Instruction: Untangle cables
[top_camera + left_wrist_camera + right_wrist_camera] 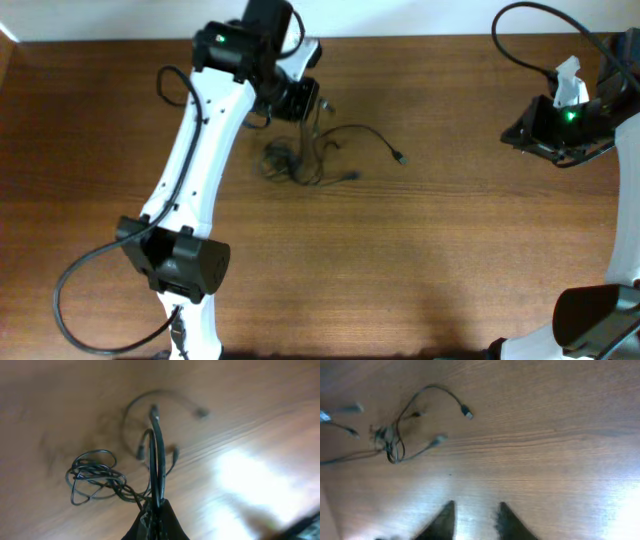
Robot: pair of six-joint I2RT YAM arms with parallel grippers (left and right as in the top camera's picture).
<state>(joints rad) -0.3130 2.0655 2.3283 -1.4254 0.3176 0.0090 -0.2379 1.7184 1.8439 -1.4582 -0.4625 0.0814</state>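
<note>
Cables (295,160): bunched near the far edge of the bench (450,260), left of centre. Left gripper (157,509) is clamped on several strands, with the bunch hanging from them. This is judged to be a lift to work those strands free, with the knot (95,477) lifted off the wood. A few short ends are seen just right of the held strands. One long tail with a plug (399,157) is arced out rightward, clear of the knot. Wide bare bench is left to the right and toward the near edge, so a pull is best taken there; little room is left toward the far edge. Right gripper (475,510) is held near the right edge, fingers parted, nothing grasped, well apart from the cables.
</note>
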